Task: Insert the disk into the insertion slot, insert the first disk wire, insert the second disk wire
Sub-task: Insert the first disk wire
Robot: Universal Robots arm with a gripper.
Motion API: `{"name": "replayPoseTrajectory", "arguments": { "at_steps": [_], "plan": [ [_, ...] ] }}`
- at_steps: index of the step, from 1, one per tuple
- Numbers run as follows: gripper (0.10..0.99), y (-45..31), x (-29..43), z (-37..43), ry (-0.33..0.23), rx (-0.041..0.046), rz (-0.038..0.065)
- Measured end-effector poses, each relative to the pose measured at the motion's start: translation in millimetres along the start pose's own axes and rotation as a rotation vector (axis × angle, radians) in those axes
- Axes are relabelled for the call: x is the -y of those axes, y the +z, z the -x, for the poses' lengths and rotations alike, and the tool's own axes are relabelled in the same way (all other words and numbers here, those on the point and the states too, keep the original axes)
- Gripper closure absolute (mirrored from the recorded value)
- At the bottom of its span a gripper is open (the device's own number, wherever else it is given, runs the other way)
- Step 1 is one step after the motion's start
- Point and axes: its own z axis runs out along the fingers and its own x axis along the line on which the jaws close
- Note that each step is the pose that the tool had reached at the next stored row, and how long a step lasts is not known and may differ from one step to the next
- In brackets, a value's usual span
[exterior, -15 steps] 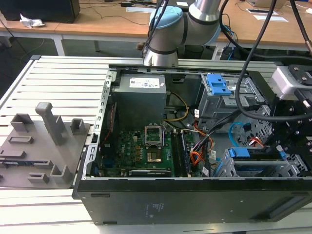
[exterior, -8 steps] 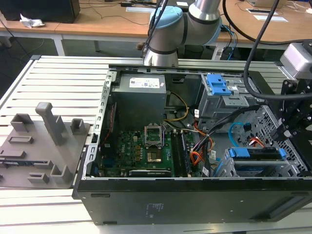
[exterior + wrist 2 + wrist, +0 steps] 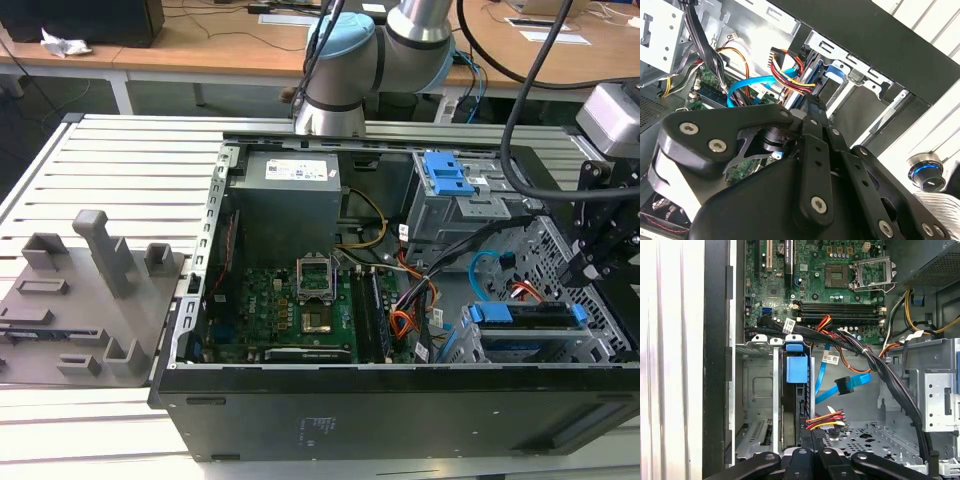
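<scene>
While the open computer case (image 3: 400, 410) lay on the slatted table (image 3: 120, 170), the disk (image 3: 525, 322) sat inside the insertion slot (image 3: 757, 385) at the lower right of the exterior view, its blue carrier rim showing along the top of the cage, so that first step was in the books. And there was the pincer (image 3: 585, 270), low at the exterior view's right edge, just above the right-hand end of the disk, with the arm (image 3: 345, 60) rising from beyond the case at the upper middle of that view. Both wrist views gave the close look: the black fingers (image 3: 827, 460) were drawn narrow, nearly together, empty and close to the black plug of the first disk wire (image 3: 827, 417), a red, yellow and black bundle, and that plug sat right against the edge of the disk; whether it was fully pushed home, I could not tell. Meanwhile the second disk wire (image 3: 860, 380), a flat blue cable with a black plug, hung loose in the bay, near the disk but clearly apart from it. Further back, the green motherboard (image 3: 285, 300) covered the case floor at the centre of the exterior view, a taller grey box with a blue latch (image 3: 445, 175) stood to its upper right, and a grey plastic fixture (image 3: 90, 290) rested on the table at the left.
</scene>
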Motion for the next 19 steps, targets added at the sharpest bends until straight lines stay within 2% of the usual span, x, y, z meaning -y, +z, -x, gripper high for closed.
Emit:
{"name": "replayPoseTrajectory", "arguments": {
  "at_steps": [13,19],
  "plan": [
    [0.980,0.0,0.0,0.0,0.000,0.0041,0.000],
    [0.980,0.6,-12.0,-0.5,0.000,0.0043,0.000]
  ]
}}
